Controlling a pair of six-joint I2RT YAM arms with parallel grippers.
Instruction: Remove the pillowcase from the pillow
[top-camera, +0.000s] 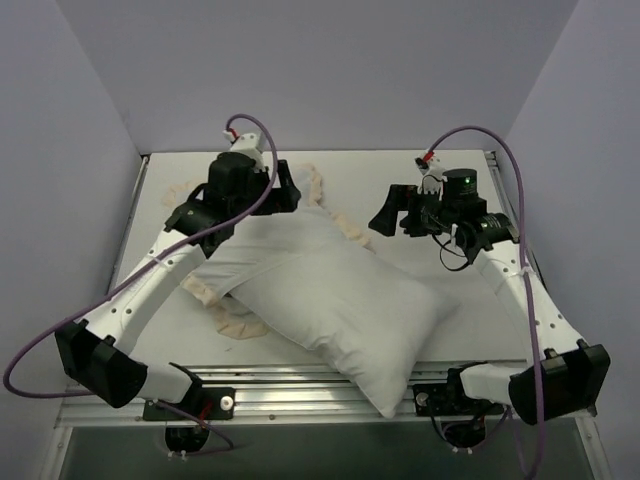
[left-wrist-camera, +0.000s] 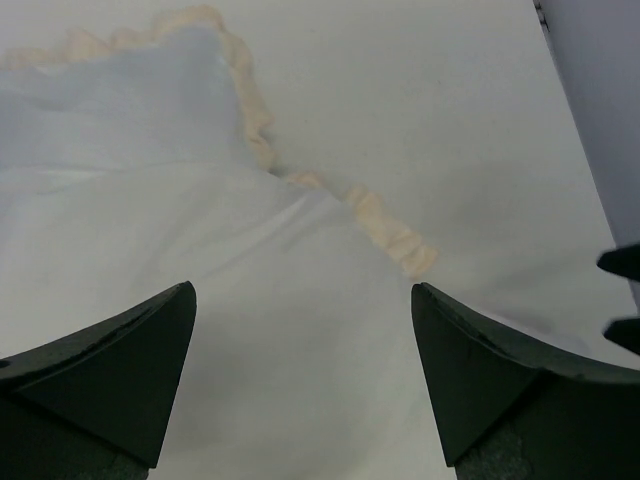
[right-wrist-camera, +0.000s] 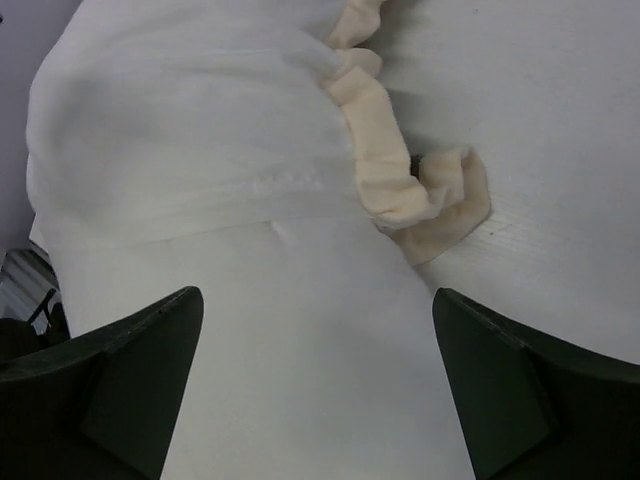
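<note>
The pillow (top-camera: 345, 305) is a plump white cushion lying diagonally, one corner over the near table edge. The pillowcase (top-camera: 240, 255) shows its white reverse and cream frill (top-camera: 322, 188). It bunches around the pillow's far-left end. My left gripper (top-camera: 287, 190) is open and empty, hovering over the pillowcase's far edge. In the left wrist view (left-wrist-camera: 302, 287) white fabric lies below it, with the frill (left-wrist-camera: 262, 135) beyond. My right gripper (top-camera: 390, 215) is open and empty, right of the pillow's far side. The right wrist view (right-wrist-camera: 318, 292) shows the pillow (right-wrist-camera: 300, 380), the pillowcase hem (right-wrist-camera: 190, 130) and the frill (right-wrist-camera: 385, 165).
The white table (top-camera: 400, 170) is boxed in by grey walls at the left, back and right. A metal rail (top-camera: 300, 385) with both arm bases runs along the near edge. The pillow's near corner (top-camera: 390, 405) overhangs that rail. Purple cables loop over both arms.
</note>
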